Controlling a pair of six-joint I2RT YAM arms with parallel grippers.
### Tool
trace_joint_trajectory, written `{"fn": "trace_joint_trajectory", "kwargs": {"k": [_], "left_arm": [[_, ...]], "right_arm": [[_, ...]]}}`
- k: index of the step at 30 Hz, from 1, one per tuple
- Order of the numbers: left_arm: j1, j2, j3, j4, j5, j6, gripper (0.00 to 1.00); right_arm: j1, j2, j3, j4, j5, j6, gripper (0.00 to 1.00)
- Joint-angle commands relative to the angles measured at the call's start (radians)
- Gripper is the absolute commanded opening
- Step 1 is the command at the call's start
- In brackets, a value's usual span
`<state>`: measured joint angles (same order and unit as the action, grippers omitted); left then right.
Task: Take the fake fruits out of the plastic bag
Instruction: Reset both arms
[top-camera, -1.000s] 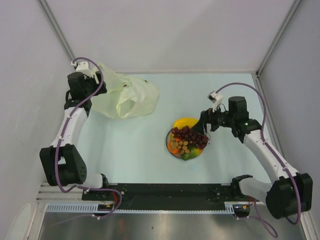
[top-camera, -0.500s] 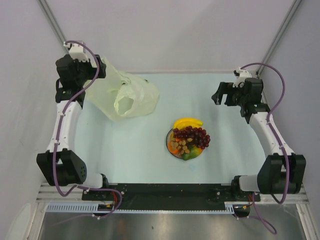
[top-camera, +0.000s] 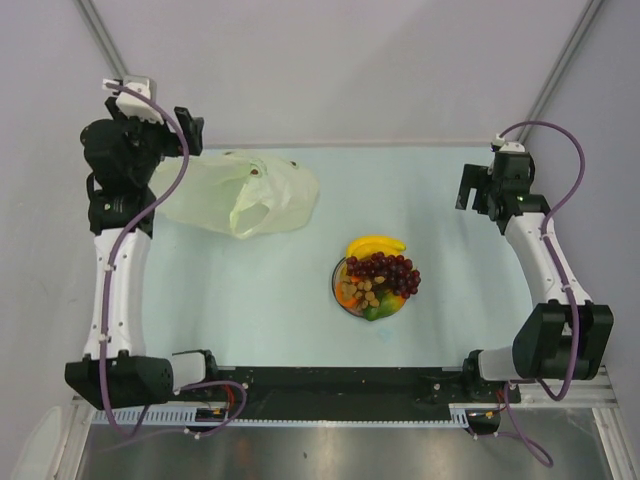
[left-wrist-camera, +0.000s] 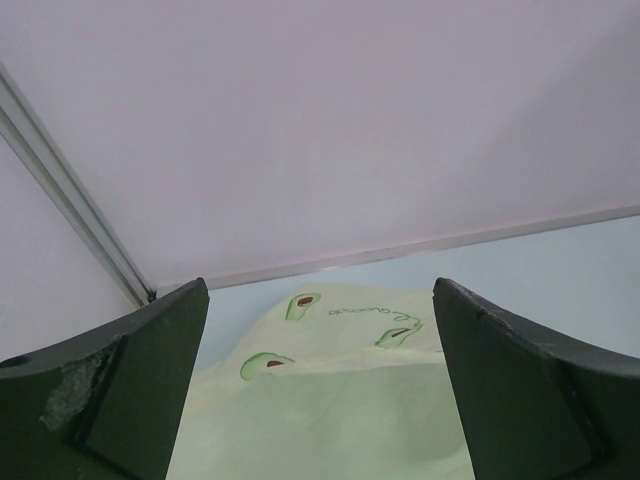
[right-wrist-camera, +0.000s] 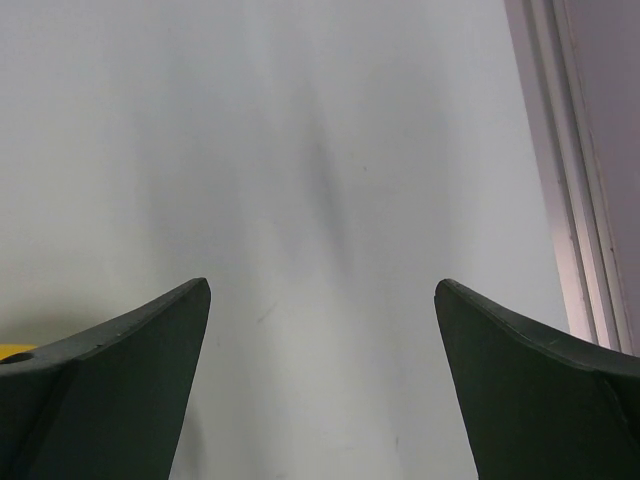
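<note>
A: Where are the fake fruits (top-camera: 377, 278)?
B: Heaped on the plate (top-camera: 335, 284) near the middle of the tabletop (top-camera: 250, 300): banana bunch (top-camera: 376, 243) at the plate's 12 o'clock, grape bunch (top-camera: 388, 268) across the top, brown cluster (top-camera: 366, 292) and an orange (top-camera: 346, 294) lower down. The plastic bag (top-camera: 250, 195) lies slack at the plate's 10 o'clock; whether anything is inside it, I cannot tell
A: And the arms?
B: Both sets of jaws are spread wide with nothing between them. The left end effector (top-camera: 190, 138) hangs raised near the bag's 11 o'clock corner, its camera looking across the printed film. The right end effector (top-camera: 466, 186) is at the plate's 2 o'clock, well apart, over bare tabletop
A: How would these things handle?
B: I'd judge the fruits light, hollow and smooth. Round ones would roll, so pinch them across the middle and take the grapes by the bumpy body. The bag is thin, soft and slippery, so a handle loop or the mouth rim is the place to grip
</note>
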<state>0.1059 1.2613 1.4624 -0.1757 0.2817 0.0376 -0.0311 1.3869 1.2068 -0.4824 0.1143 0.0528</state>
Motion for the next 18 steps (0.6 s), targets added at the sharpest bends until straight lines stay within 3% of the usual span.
{"fn": "trace_joint_trajectory", "kwargs": {"k": [1, 18], "left_arm": [[-0.018, -0.085, -0.059, -0.045, 0.054, 0.053, 1.00], [-0.035, -0.359, -0.430, -0.221, 0.056, 0.117, 1.00]], "right_arm": [[0.000, -0.057, 0.036, -0.068, 0.079, 0.022, 1.00], [-0.003, -0.051, 0.033, -0.015, 0.010, 0.058, 1.00]]}}
